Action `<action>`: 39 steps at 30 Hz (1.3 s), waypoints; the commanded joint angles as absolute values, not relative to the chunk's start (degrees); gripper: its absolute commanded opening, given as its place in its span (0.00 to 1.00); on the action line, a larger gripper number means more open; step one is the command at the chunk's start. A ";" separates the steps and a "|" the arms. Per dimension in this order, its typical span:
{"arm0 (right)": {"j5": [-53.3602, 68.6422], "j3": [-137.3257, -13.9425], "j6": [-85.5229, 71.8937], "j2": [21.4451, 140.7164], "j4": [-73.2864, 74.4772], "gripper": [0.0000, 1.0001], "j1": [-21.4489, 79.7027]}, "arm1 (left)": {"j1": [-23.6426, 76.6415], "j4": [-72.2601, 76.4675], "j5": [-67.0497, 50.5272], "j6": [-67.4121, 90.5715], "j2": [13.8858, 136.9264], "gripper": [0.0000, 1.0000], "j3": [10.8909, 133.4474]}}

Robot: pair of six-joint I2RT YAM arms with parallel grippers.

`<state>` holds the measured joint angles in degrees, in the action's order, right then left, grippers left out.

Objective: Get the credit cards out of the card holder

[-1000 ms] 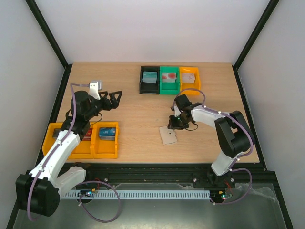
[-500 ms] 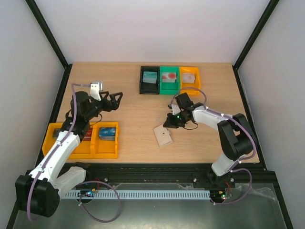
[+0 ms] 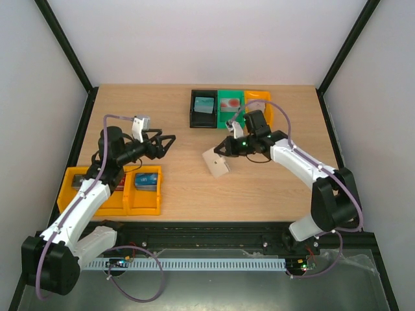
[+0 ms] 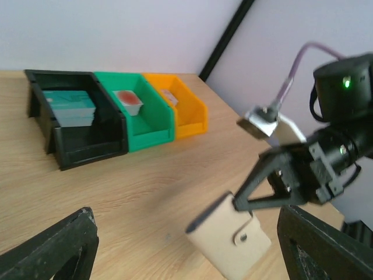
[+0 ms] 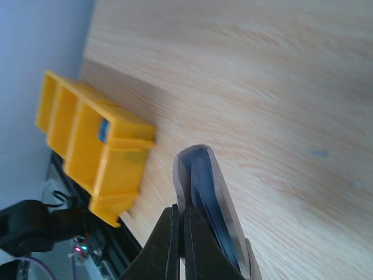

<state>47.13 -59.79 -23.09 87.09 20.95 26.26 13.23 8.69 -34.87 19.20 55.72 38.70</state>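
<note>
The card holder (image 4: 233,240) is gripped at its upper edge by the right gripper (image 3: 224,150), whose fingers are shut tight on it. It is held off the table (image 3: 194,194), roughly at the middle of the workspace between the two arms. Its cream outside and snap dot are turned toward the left arm. This hold is judged to be chosen so that the wallet is steadied in the air and its free side is offered to the other arm.

The left gripper (image 3: 167,144) is seen with its fingers spread wide and nothing between them. It is aimed to the right at the holder but is not in contact with it.

In the right wrist view the holder is seen edge-on, with a blue-grey lining shown inside the fold. The credit cards cannot be made out there and are presumed to be tucked within. No loose card is seen on the table, so the extraction is judged not yet begun.

The three bins (image 3: 224,123) at the far side and the yellow bins (image 3: 144,208) at the near left are touched by neither gripper.
</note>
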 commanded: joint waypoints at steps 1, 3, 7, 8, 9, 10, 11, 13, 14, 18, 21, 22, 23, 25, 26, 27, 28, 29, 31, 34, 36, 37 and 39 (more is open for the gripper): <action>51.41 -66.14 -24.85 82.80 17.73 0.02 26.19 | 13.62 12.25 -43.17 17.67 54.89 0.84 38.02; 53.43 -68.71 -25.88 81.65 16.10 0.02 26.19 | 13.67 13.41 -45.50 17.72 54.93 0.85 38.06; 59.84 -71.41 -32.34 77.79 4.84 0.02 26.32 | 13.70 17.21 -51.32 19.47 54.93 0.91 38.55; 60.99 -71.26 -34.56 76.64 0.55 0.02 26.36 | 13.71 19.05 -53.28 20.73 54.84 0.94 38.58; 61.98 -71.06 -36.76 75.64 -3.57 0.02 26.49 | 13.72 21.66 -54.95 22.22 54.78 0.95 38.55; 62.35 -70.83 -38.98 74.80 -7.22 0.02 26.60 | 13.92 24.98 -55.89 23.98 54.76 0.98 38.50; 62.66 -70.75 -40.71 74.25 -10.60 0.02 26.75 | 14.23 27.08 -56.39 25.43 54.71 0.99 38.56; 63.02 -70.67 -44.00 73.72 -15.78 0.02 27.03 | 14.94 30.50 -56.92 27.52 54.76 0.99 38.75; 63.19 -70.62 -45.43 73.66 -18.00 0.02 27.25 | 15.35 31.50 -57.20 27.85 54.94 0.99 39.07; 64.66 -70.30 -50.24 73.97 -26.41 0.02 28.81 | 17.62 32.33 -57.24 27.31 55.55 1.00 40.38; 65.40 -70.95 -50.20 74.59 -27.19 0.01 30.73 | 18.35 33.78 -55.95 28.43 56.15 0.99 40.52; 65.71 -71.13 -50.11 74.81 -27.36 0.02 31.21 | 18.37 34.48 -55.72 28.90 56.29 0.99 40.52; 65.96 -71.30 -50.17 74.86 -27.62 0.02 31.62 | 18.39 35.18 -55.58 29.40 56.37 0.98 40.59; 66.39 -71.51 -50.10 74.89 -27.89 0.02 32.18 | 18.59 36.17 -55.38 30.02 56.42 0.94 40.73; 66.51 -71.53 -50.05 74.97 -27.99 0.02 32.29 | 18.64 36.70 -55.42 30.48 56.39 0.92 40.73; 66.49 -71.43 -50.02 74.97 -27.95 0.02 32.40 | 18.70 37.26 -55.52 30.84 56.42 0.89 40.77; 66.52 -71.39 -50.00 75.05 -27.95 0.02 32.43 | 18.85 37.86 -55.69 31.18 56.37 0.86 40.76; 66.53 -71.39 -50.01 75.12 -27.97 0.02 32.50 | 19.02 38.60 -55.86 31.53 56.39 0.81 40.78; 66.47 -71.35 -49.94 75.30 -27.97 0.02 32.60 | 19.50 39.89 -56.32 31.83 56.41 0.65 40.81; 65.90 -71.12 -49.43 75.32 -27.74 0.02 32.61 | 20.31 41.12 -57.42 31.70 56.53 0.32 41.12; 65.07 -71.38 -47.93 75.36 -25.17 0.02 32.61 | 20.47 40.85 -57.22 31.39 56.48 0.14 41.20; 63.93 -71.82 -45.95 75.35 -21.86 0.02 32.61 | 20.48 40.20 -56.52 31.27 56.39 0.06 41.20; 58.19 -74.34 -38.76 75.54 -10.22 0.02 32.61 | 20.48 36.57 -53.29 29.79 55.82 0.02 41.58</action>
